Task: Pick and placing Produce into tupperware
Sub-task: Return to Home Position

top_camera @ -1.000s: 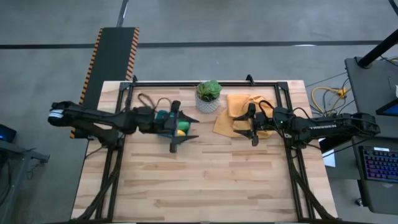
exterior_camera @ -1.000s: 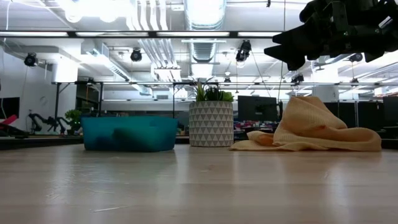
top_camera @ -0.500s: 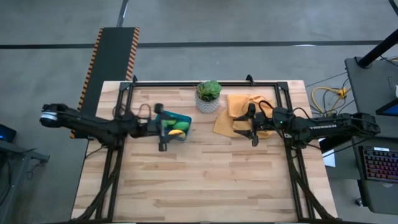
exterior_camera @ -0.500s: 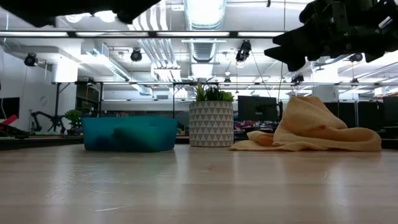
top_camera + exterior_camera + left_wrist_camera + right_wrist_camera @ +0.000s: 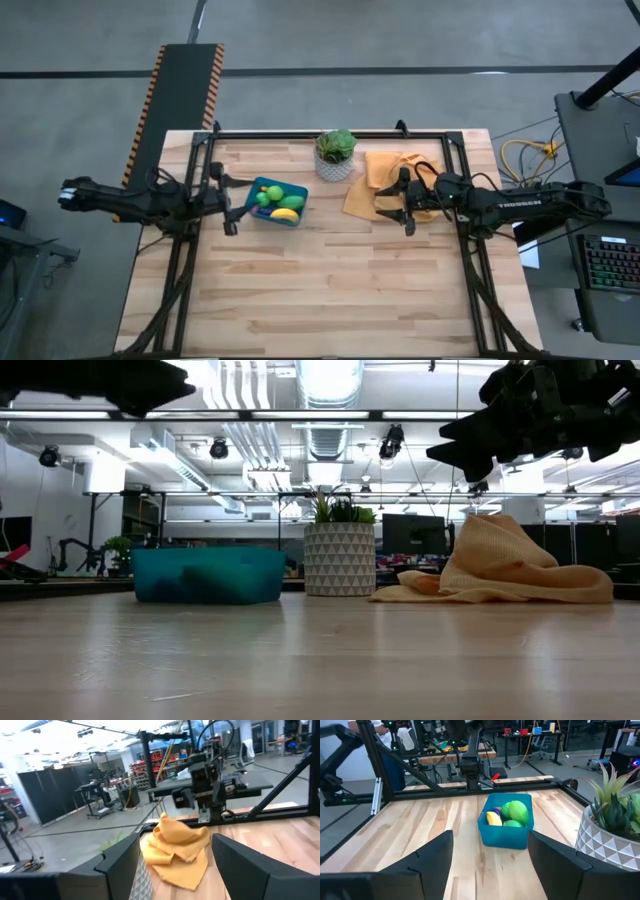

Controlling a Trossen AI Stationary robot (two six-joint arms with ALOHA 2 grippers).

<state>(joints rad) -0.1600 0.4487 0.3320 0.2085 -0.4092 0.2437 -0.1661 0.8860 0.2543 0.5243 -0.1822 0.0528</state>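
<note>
The blue-teal tupperware (image 5: 277, 202) rests on its base on the table's left-centre; it also shows in the low view (image 5: 208, 575) and the right wrist view (image 5: 503, 836). Inside lie green round pieces (image 5: 516, 811), a yellow banana (image 5: 285, 213) and a bit of purple. My left gripper (image 5: 238, 202) hangs open above the table, just left of the tupperware, touching nothing; its fingers stand wide apart in its wrist view (image 5: 175, 870). My right gripper (image 5: 385, 205) waits open in the air over the orange-yellow cloth's left edge (image 5: 492, 865).
A leafy plant in a white patterned pot (image 5: 336, 153) stands at the far middle, between tupperware and cloth. The crumpled orange-yellow cloth (image 5: 390, 180) lies far right, heaped up in the low view (image 5: 500, 565). A black frame rims the table (image 5: 320, 135). Bare wood (image 5: 320, 290) fills the near half.
My left arm has drawn back toward the table's left edge, from right over the tupperware to beside it, staying open. The tupperware and its produce, covered by the gripper before, now show fully. The tupperware has not moved.
</note>
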